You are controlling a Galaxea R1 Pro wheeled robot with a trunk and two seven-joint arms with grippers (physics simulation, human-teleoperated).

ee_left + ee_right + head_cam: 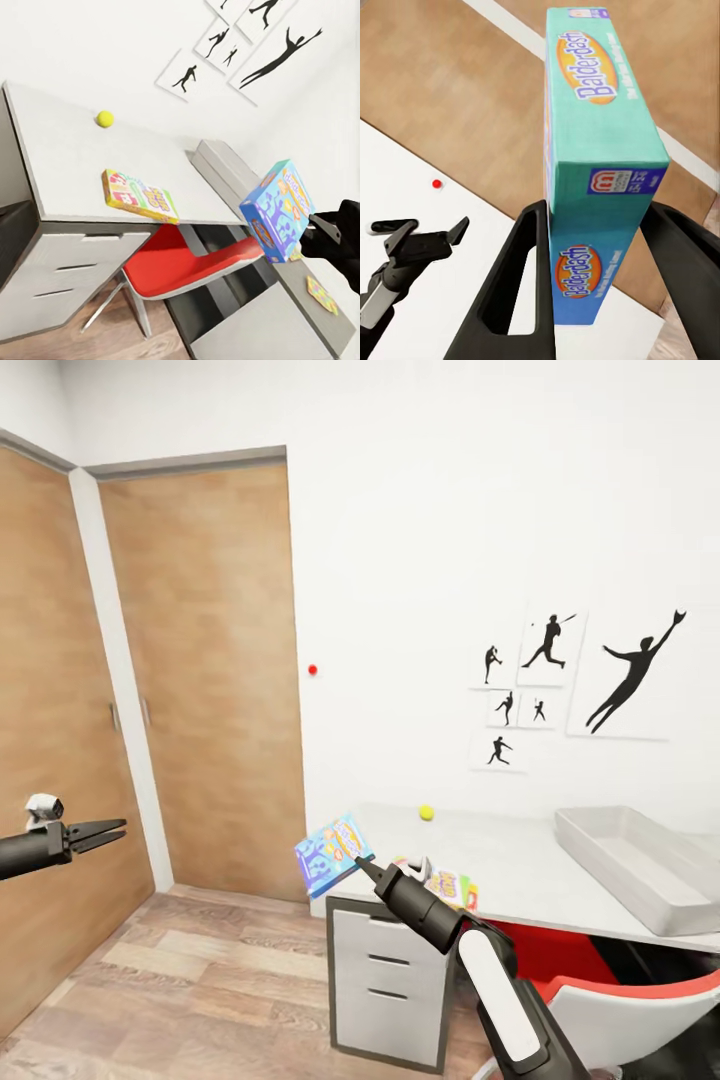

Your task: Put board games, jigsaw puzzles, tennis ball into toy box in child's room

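At far left, in front of the wooden wardrobe doors (200, 680), the left gripper (108, 830) hangs in the air with its fingers a little apart and nothing between them, well clear of the work. Further right, the right gripper (362, 862) is clamped on the blue board game (333, 854), a box lettered "Balderdash"; in the right wrist view the two black fingers (517, 277) press its broad faces near one end, so most of the box juts out beyond the grip, tilted, just off the near left corner of the table (520, 860). A yellow and red flat box (447, 884) lies on the table near that corner, the tennis ball (426, 812) sits far back near the wall, and the toy box (640, 865) stands at the right end of the top, apparently empty. The step in hand looks like carrying the held game across to the toy box. Done well, that means keeping the squeeze firm, since the long overhang could let the box swivel, lifting it clear over the flat box and the tray's near wall, then turning it flat and lowering it inside before letting go. The red chair (600, 980) under the desk may crowd the elbow.
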